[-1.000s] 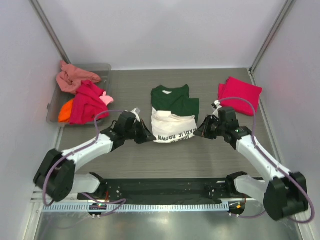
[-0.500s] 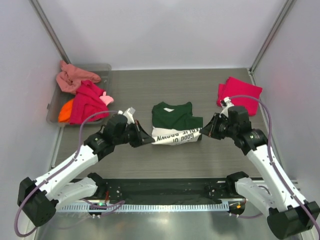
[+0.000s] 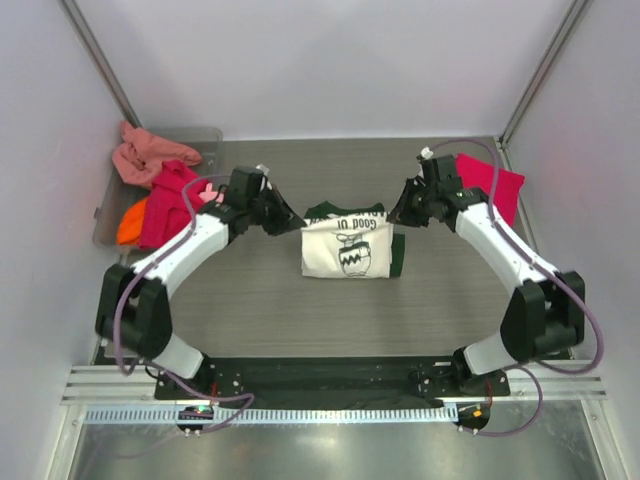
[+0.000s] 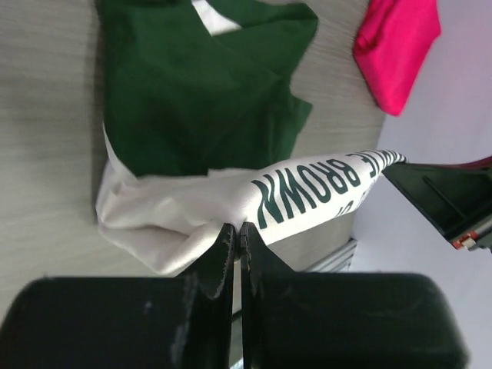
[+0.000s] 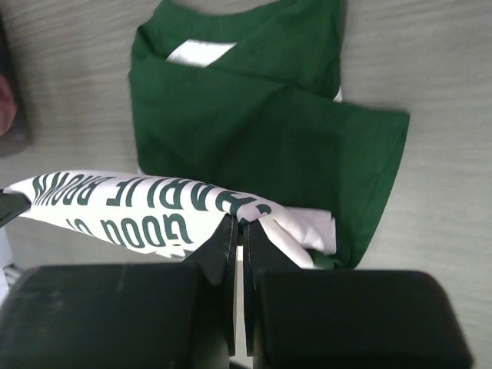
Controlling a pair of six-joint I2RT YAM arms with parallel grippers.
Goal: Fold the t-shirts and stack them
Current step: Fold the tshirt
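Note:
The cream-white t-shirt with dark green shoulders and dark print lies mid-table, its printed lower half lifted over the green upper part. My left gripper is shut on the folded edge's left corner, shown in the left wrist view. My right gripper is shut on the right corner, shown in the right wrist view. The white printed fold hangs stretched between both grippers above the green cloth. A folded crimson-pink t-shirt lies at the far right.
A translucent grey tray at the far left holds salmon, magenta, orange and light pink shirts. White walls stand on three sides. The crimson-pink shirt also shows in the left wrist view.
Both grippers have carried the shirt's lower edge away from the arm bases, toward the back, folding the printed half over the green shoulders. The print now faces up.

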